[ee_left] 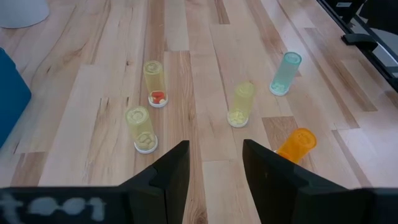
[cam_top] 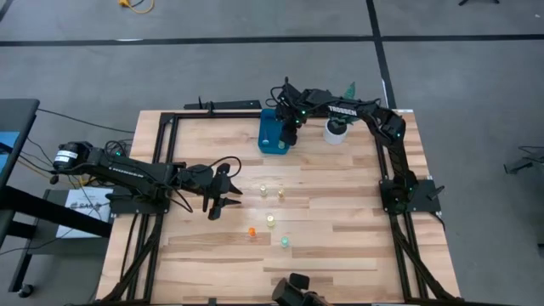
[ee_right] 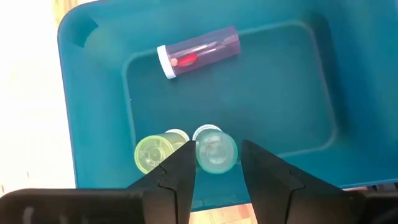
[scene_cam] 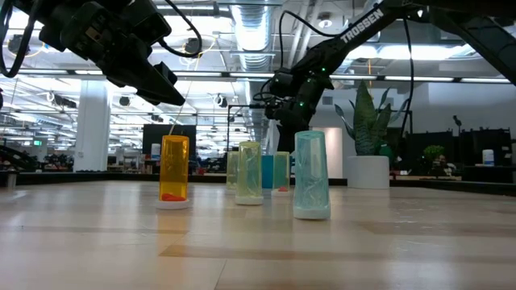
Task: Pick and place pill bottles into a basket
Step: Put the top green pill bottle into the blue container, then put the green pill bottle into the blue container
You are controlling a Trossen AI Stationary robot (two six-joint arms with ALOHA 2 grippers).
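Note:
The blue bin (cam_top: 270,136) stands at the table's far middle. In it (ee_right: 93,93) a pink bottle (ee_right: 199,51) lies on its side, and a yellow-green bottle (ee_right: 155,152) and a pale green bottle (ee_right: 216,151) stand cap down. My right gripper (ee_right: 219,163) hovers open over the bin (cam_top: 290,136), its fingers either side of the pale green bottle. Several bottles stand cap down on the table: three pale yellow (ee_left: 155,84) (ee_left: 140,129) (ee_left: 242,104), a teal one (ee_left: 285,73) and an orange one (ee_left: 296,144). My left gripper (cam_top: 223,206) is open just left of them.
A white plant pot (cam_top: 337,130) stands right of the bin, under my right arm. In the low view the orange bottle (scene_cam: 174,171) and the teal bottle (scene_cam: 311,187) are nearest. A dark frame (cam_top: 161,144) runs round the table's edges. Bare wood lies at the right (cam_top: 340,195).

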